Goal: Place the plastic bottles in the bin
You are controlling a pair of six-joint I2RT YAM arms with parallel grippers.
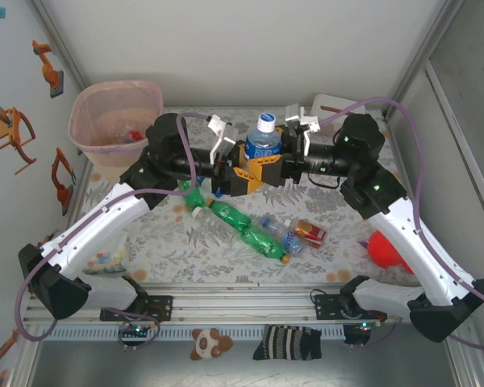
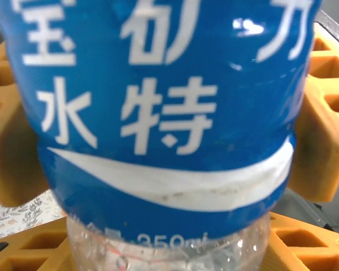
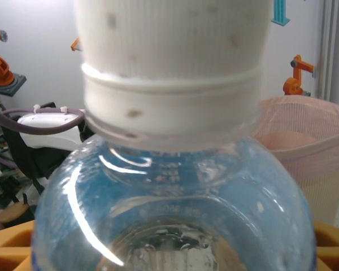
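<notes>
1 upright clear plastic bottle with blue label and white cap (image 1: 263,139) is clamped between orange fingers (image 2: 322,141) of the left gripper (image 1: 246,168); whether the right gripper (image 1: 277,158) grips it cannot be told.

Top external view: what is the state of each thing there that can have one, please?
blue-label bottle: upright, capped, raised between the two grippers.
left gripper: shut on the blue-label bottle.
right gripper: beside the bottle, grip unclear.
bin: open, bag-lined, some items inside.
green bottles: lying on their sides.
red carton: lying flat beside them.
</notes>
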